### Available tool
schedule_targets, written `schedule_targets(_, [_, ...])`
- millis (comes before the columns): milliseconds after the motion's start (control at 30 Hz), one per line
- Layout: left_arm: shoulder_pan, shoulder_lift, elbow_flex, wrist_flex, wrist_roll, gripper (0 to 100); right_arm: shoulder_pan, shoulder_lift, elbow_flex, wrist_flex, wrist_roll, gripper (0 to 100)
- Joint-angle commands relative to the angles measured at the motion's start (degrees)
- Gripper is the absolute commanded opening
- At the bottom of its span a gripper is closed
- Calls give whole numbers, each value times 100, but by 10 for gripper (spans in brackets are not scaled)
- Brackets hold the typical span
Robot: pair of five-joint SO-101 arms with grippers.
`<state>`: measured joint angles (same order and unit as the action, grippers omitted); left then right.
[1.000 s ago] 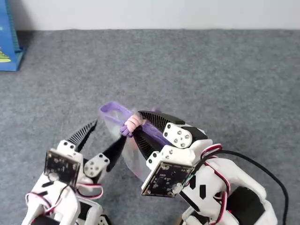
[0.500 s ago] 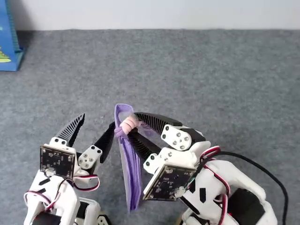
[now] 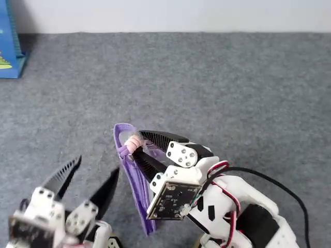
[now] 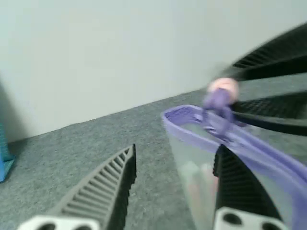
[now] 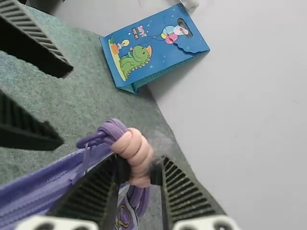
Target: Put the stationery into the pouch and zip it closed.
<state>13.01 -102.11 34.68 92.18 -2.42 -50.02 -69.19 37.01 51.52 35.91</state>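
The pouch (image 3: 135,191), clear with a purple zipper band, hangs edge-on above the grey carpet. My right gripper (image 3: 133,143) is shut on its pink ringed zipper pull (image 3: 134,140), which sits pinched between the black fingers (image 5: 96,191) in the right wrist view, pull (image 5: 136,153). My left gripper (image 3: 97,164) stands open just left of the pouch with nothing between its fingers. In the left wrist view, its gripper (image 4: 176,148) frames the pouch's end (image 4: 201,139). Pale stationery (image 4: 194,178) shows faintly through the clear side.
A blue gift bag (image 3: 9,46) with a dinosaur print stands at the far left against the white wall (image 3: 170,15), also as the bag (image 5: 151,45) in the right wrist view. Grey carpet (image 3: 243,88) stretches open to the right and back.
My left arm has drawn back toward the near left, away from the pouch, still open. The pouch swung from slanted to edge-on, and the right gripper shifted slightly left and nearer.
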Motion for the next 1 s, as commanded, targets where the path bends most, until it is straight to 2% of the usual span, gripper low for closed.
schedule_targets(0, [756, -9, -796, 536, 18, 250, -31, -22, 79, -347, -62, 8])
schedule_targets(200, [1776, 0, -989, 818, 598, 274, -31, -22, 123, -391, -62, 8])
schedule_targets(367, [2259, 0, -813, 791, 1037, 327, -22, -22, 123, -391, -62, 8])
schedule_targets(700, [2268, 26, -259, 651, 1046, 334, -22, -22, 123, -391, -62, 8])
schedule_targets(967, [2268, 44, -163, 369, 1512, 334, -22, -22, 123, -391, -62, 8])
